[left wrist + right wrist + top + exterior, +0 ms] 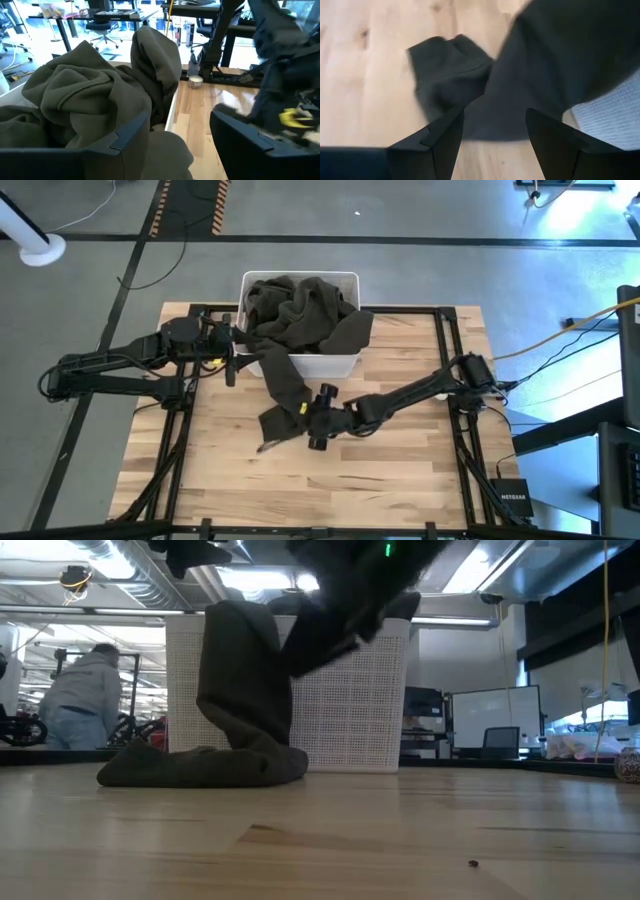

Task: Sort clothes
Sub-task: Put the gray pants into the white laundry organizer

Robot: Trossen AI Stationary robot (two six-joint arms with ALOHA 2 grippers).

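A dark olive-green garment (300, 310) is heaped in the white bin (345, 278). One long part (278, 375) hangs over the bin's near wall, and its end (278, 423) lies bunched on the table. My right gripper (303, 423) hovers open just right of that bunched end, slanting down at it, with the cloth (450, 75) beyond its fingertips (495, 135). My left gripper (232, 360) waits open at the bin's left near corner, level with the heap (90, 95). No other clothes show.
The bin (360, 710) stands at the table's far middle, with the garment's hanging part (240, 690) in front of it. Bare wooden table (380, 480) lies near and to the right. Dark frame rails (445, 330) run along the table's sides. A person stands in the room behind (85, 690).
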